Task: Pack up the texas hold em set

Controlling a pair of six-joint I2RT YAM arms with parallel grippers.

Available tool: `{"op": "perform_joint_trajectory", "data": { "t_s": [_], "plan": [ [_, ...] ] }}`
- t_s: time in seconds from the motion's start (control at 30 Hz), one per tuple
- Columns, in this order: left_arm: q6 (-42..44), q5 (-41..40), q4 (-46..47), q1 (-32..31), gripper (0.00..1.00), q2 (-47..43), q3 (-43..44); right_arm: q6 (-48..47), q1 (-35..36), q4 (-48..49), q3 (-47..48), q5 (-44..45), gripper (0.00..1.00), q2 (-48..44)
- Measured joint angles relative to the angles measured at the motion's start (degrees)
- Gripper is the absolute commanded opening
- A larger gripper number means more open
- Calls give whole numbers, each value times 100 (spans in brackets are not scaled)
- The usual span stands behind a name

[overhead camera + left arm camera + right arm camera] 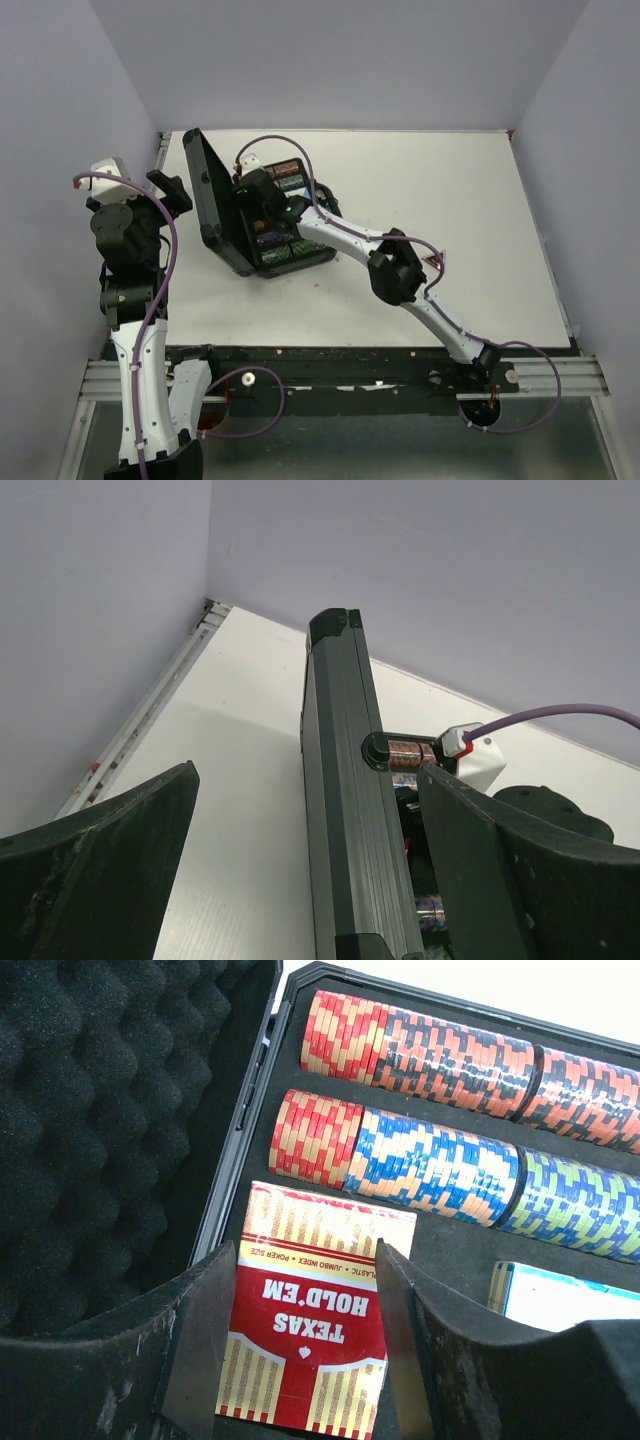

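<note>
Right wrist view puts your right gripper (308, 1250) astride the red card deck (305, 1320), a finger against each long side; you cannot tell whether it truly clamps. The deck is in the black case (222, 215), just beside the chip rows (440, 1160) and the blue deck (570, 1295). The case stands open near the tabletop's (420, 200) far left corner. Your left gripper (308, 780) gapes wide beside the raised lid (345, 860).

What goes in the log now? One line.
case open | right claw astride red deck | left claw open by lid
</note>
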Motion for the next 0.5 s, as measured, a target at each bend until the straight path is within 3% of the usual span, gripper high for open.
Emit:
{"op": "perform_joint_trajectory", "data": {
  "t_s": [0.23, 0.5],
  "plan": [
    [-4, 0, 2, 0, 99, 15, -7, -9, 59, -28, 90, 247, 64, 92],
    [-4, -2, 0, 0, 99, 24, -33, 2, 50, 72, -81, 107, 72, 22]
  ]
}}
